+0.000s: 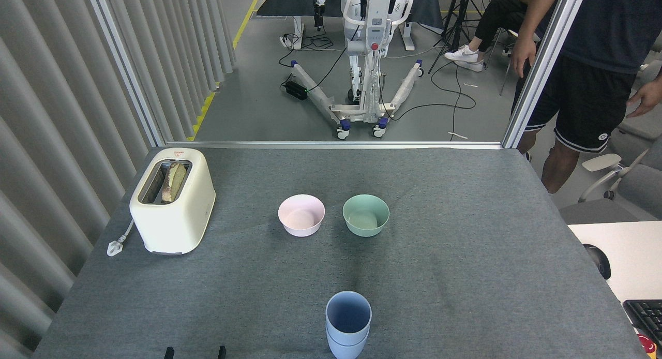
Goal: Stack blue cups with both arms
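Note:
Two pale blue cups point(348, 322) stand nested one inside the other near the front edge of the grey table point(465, 276), upright, with nothing touching them. Of my left gripper point(194, 353) only two black fingertips point(168, 353) poke up at the bottom edge, well to the left of the cups, spread apart with nothing between them. My right gripper is out of view.
A pink bowl point(301, 215) and a mint-green bowl point(365, 214) sit side by side mid-table. A cream toaster point(172, 199) with bread stands at the left. A person point(589, 74) stands beside the table's far right corner. A white desk with a keyboard point(646, 315) is at the right.

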Motion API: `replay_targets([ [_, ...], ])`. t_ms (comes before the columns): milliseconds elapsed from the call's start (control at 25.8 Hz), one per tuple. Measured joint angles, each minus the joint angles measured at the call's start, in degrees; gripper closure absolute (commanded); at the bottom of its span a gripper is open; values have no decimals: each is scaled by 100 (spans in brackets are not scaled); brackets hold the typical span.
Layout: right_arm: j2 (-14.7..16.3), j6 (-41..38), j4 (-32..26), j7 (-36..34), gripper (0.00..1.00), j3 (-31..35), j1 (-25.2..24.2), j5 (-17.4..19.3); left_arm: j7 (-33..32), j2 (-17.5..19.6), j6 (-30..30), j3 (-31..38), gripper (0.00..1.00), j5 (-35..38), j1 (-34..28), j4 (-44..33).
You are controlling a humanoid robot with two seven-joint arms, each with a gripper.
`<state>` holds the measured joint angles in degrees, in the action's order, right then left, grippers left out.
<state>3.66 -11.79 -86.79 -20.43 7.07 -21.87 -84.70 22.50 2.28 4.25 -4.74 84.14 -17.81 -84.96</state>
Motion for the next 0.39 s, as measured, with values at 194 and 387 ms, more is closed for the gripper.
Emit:
replay_targets([
  [194, -5, 0, 18, -23, 0, 9, 6, 12, -1, 0, -144, -1, 0, -2, 44, -8],
  [387, -5, 14, 11, -26, 0, 13, 15, 9, 27, 0, -249, -1, 0, -1, 52, -5],
])
